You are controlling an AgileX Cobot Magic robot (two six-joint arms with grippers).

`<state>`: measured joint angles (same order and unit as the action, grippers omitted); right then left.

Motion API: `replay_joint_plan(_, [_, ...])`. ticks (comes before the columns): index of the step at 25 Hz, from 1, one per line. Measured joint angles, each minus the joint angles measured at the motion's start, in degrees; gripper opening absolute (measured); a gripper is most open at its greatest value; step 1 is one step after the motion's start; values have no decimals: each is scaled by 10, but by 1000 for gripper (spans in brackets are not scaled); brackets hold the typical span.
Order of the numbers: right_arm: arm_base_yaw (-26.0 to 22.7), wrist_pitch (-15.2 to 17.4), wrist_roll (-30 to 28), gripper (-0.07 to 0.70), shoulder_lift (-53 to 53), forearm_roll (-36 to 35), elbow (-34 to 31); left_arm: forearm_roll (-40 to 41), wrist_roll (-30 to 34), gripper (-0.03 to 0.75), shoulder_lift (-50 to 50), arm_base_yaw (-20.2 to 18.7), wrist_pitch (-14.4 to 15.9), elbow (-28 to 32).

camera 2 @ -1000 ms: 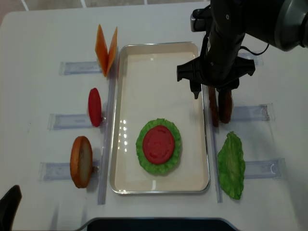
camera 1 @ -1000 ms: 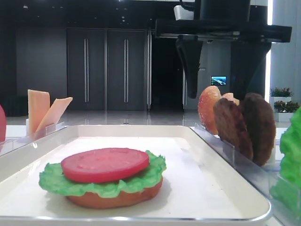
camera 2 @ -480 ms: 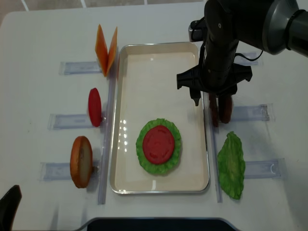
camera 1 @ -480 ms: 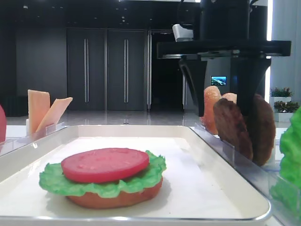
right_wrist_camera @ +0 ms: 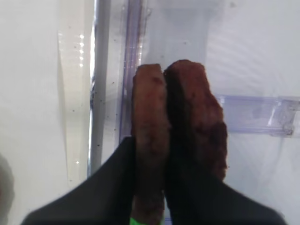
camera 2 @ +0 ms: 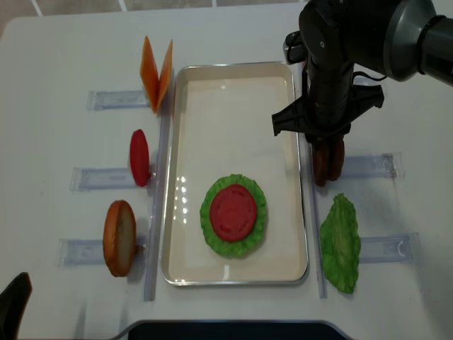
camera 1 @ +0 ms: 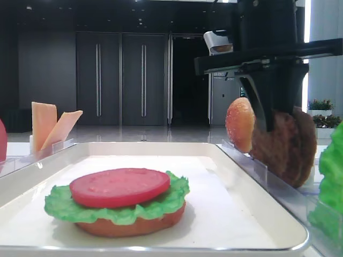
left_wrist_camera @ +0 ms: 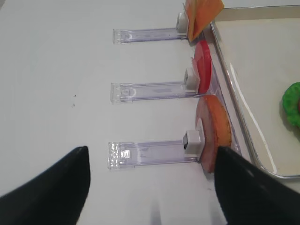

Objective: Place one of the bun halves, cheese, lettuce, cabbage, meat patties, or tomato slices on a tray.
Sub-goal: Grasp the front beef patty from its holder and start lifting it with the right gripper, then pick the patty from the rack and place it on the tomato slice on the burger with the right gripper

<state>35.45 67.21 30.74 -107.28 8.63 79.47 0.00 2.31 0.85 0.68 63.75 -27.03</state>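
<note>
**Brown patty pinched in the right gripper beside the tray**

Dark reddish-brown meat patties (right_wrist_camera: 180,136) stand on edge side by side, touching, in a clear plastic holder strip (camera 2: 368,166) just off the right rim of the white tray (camera 2: 233,92). The right gripper (right_wrist_camera: 164,187) has its black fingers (right_wrist_camera: 117,187) on either side of the patty nearer the tray, one finger between the two discs. Behind them in the low exterior view stands an upright bun half (camera 1: 239,124). On the tray lies a stack: an orange-brown bun base (camera 1: 128,225), a green lettuce leaf (camera 2: 205,216) and a red tomato slice (camera 2: 233,212) on top. Right of the tray lies another lettuce leaf (camera 2: 341,244). Left of it stand cheese slices (camera 2: 156,67), a second tomato slice (camera 2: 139,157) and a bun half (camera 2: 119,237). The left gripper (left_wrist_camera: 152,187) hangs with its fingers wide apart, holding nothing
</note>
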Motion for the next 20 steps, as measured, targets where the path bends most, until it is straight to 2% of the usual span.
replay_joint_plan(3, [0,0,0,145,0,3,0,0,0,636,0,0,0,0])
replay_joint_plan(14, [1,-3,1,145,0,3,0,0,0,636,0,0,0,0])
replay_joint_plan(20, [1,19,1,145,18,-14,0,0,0,636,0,0,0,0])
